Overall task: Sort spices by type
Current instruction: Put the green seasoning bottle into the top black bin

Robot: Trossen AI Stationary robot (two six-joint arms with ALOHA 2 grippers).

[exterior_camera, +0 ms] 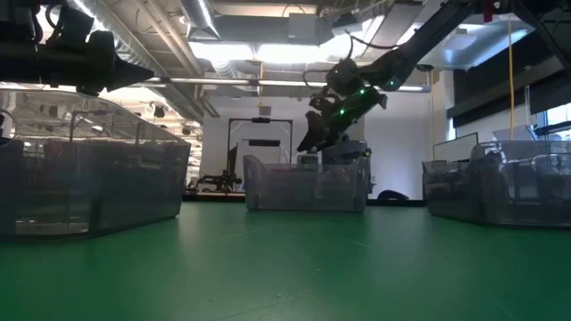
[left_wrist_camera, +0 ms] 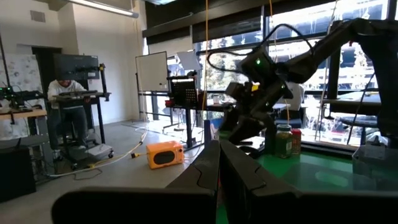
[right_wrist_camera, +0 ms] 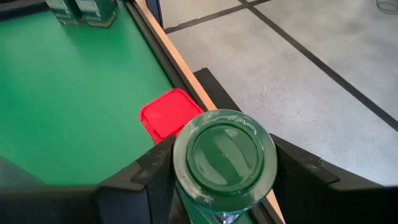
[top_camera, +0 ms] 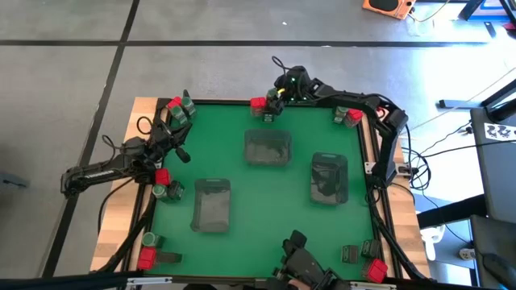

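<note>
Right gripper clamps round grey-green jar w/ green lid, raised over mat's far edge beside red rectangular box; pick step looks done; next: carry to a grey tray, release; left gripper closed, empty, waits left.

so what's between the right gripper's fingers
A round green-lidded jar, gripped by the right gripper above a red box at the mat's edge, seen in the right wrist view.

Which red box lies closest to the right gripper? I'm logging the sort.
The red box at the far edge, beside the right gripper holding a round jar.
</note>
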